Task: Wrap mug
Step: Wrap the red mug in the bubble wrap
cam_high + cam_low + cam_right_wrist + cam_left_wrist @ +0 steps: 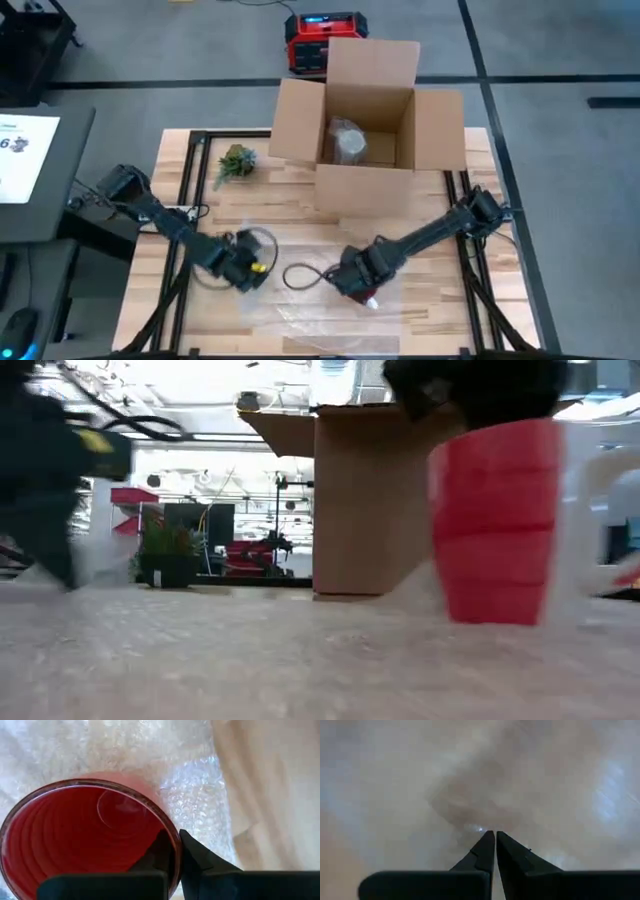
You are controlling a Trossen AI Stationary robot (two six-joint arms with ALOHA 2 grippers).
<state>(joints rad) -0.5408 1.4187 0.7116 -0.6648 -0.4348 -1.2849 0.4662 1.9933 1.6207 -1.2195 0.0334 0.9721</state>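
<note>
Mug [497,520], red, stands upright on the bubble wrap [200,805] on the bench [180,150], in front of the cardboard box [365,120]; it looks stiff, smooth and breakable; the right end effector [178,851] pinches its rim, one finger inside; the left end effector [495,850] is closed, seemingly nipping the soft, light, slippery wrap; take that at an edge.

red mug [366,293]: mostly hidden under right gripper [358,283] | boxed object [349,141]: unidentifiable
</note>
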